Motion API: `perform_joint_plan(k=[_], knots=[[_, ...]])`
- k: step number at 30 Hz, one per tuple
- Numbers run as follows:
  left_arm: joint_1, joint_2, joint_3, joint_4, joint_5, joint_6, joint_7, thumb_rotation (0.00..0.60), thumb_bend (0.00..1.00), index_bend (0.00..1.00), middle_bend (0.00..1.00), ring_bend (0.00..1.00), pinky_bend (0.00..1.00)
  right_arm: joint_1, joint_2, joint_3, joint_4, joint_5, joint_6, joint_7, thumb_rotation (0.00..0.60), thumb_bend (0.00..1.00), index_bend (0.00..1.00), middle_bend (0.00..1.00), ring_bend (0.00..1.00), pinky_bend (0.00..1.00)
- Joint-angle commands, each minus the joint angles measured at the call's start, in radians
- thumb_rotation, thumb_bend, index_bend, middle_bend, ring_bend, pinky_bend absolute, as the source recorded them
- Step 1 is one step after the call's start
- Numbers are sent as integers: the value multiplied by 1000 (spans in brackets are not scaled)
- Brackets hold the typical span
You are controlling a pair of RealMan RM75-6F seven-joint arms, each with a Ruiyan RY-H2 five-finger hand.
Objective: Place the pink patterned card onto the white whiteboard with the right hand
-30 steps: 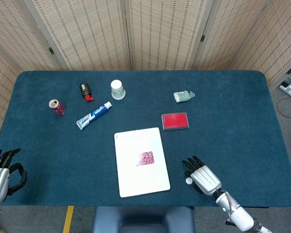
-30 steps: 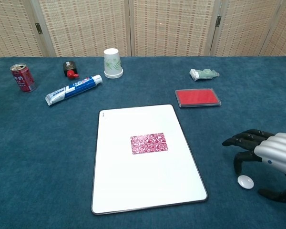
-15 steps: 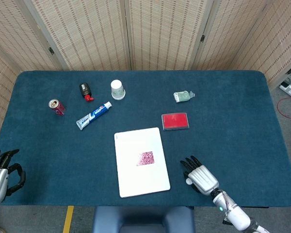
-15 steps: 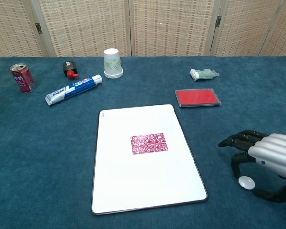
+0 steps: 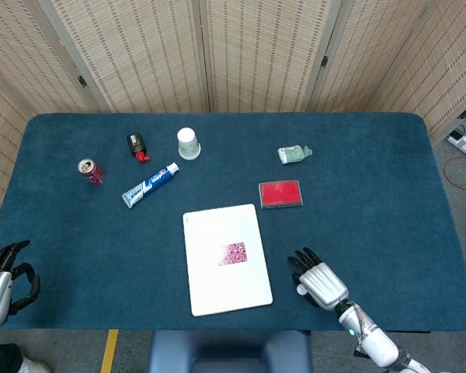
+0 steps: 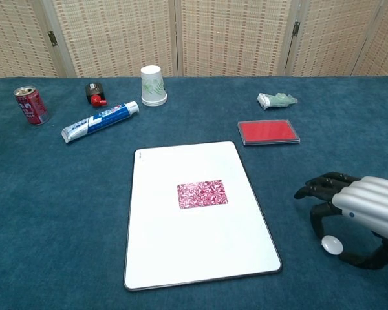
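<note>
The pink patterned card (image 5: pixel 233 253) (image 6: pixel 202 194) lies flat near the middle of the white whiteboard (image 5: pixel 206 233) (image 6: pixel 161 174), which rests on the blue table. My right hand (image 5: pixel 319 280) (image 6: pixel 355 206) hovers low over the table to the right of the whiteboard, fingers spread and pointing toward it, holding nothing. My left hand (image 5: pixel 1 280) shows only in the head view, at the table's near left edge, fingers apart and empty.
A red flat case (image 5: pixel 280 193) (image 6: pixel 268 132) lies beyond the right hand. Further back are a crumpled green packet (image 5: pixel 293 154), a paper cup (image 5: pixel 188 143), a toothpaste tube (image 5: pixel 150 184), a black-and-red bottle (image 5: pixel 137 144) and a red can (image 5: pixel 90 170).
My right hand has moved slightly toward the whiteboard. The left hand has hardly moved. The card stays still on the board.
</note>
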Motion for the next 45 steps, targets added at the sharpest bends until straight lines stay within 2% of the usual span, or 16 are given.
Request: perform_joint_plan(k=[1,5,9,13,19,27,35,38,45], knots=[[1,2,-1,-1,1,2,-3,600,180,217,184,164,0,20,19,29,-43,-4,5,-13,600,352,483,149,34,0],[2,4,0,-4,9,7,-4,600,180,217,184,164,0,68,28,89,-108,20,-27,-68,600,351,492,149,33,0],[2,6,2,-12,17,12,1,600,179,217,184,164,0,134,10,162,-158,98,-98,-134,600,352,492,149,33,0],[3,10,1,-19,16,14,9,600,179,218,184,163,0,207,-38,225,-164,209,-170,-221,600,351,492,149,29,0],[4,12,1,-24,12,11,17,600,179,217,184,164,0,301,-124,277,-121,360,-233,-318,600,352,492,145,25,0],[5,12,1,-22,3,7,18,600,180,217,184,164,0,400,-220,286,-29,510,-248,-407,600,352,492,138,19,0],[9,10,1,-14,-1,8,10,600,179,217,184,164,0,449,-264,274,31,565,-238,-407,600,351,471,134,17,0],[9,7,2,-8,-3,5,7,600,180,217,184,164,0,462,-271,269,42,574,-232,-404,600,351,427,130,12,0],[10,4,3,3,-6,2,-1,600,179,217,184,164,0,470,-259,256,36,569,-213,-362,600,351,252,128,21,0]])
